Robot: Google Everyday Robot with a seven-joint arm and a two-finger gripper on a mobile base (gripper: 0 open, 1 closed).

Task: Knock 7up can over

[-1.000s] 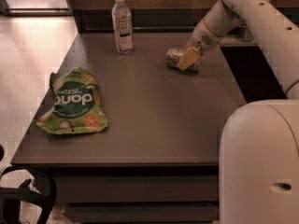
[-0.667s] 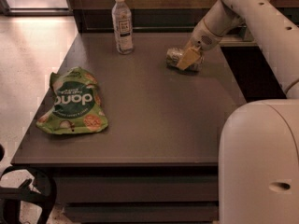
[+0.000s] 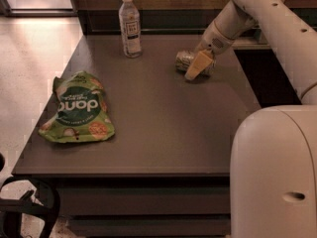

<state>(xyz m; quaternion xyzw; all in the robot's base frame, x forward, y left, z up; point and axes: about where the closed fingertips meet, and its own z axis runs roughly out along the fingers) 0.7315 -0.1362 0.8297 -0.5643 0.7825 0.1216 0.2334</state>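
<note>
The 7up can [image 3: 185,60] lies on its side on the dark table [image 3: 163,128], toward the back right, with its shiny end pointing left. My gripper [image 3: 199,66] hangs from the white arm that comes in from the upper right. Its yellowish fingers [image 3: 197,65] are right over and in front of the can and cover the can's right part.
A clear plastic bottle [image 3: 130,25] with a white cap stands upright at the back of the table, left of the can. A green chip bag [image 3: 78,108] lies flat near the left edge. My white base [image 3: 272,172] fills the lower right corner.
</note>
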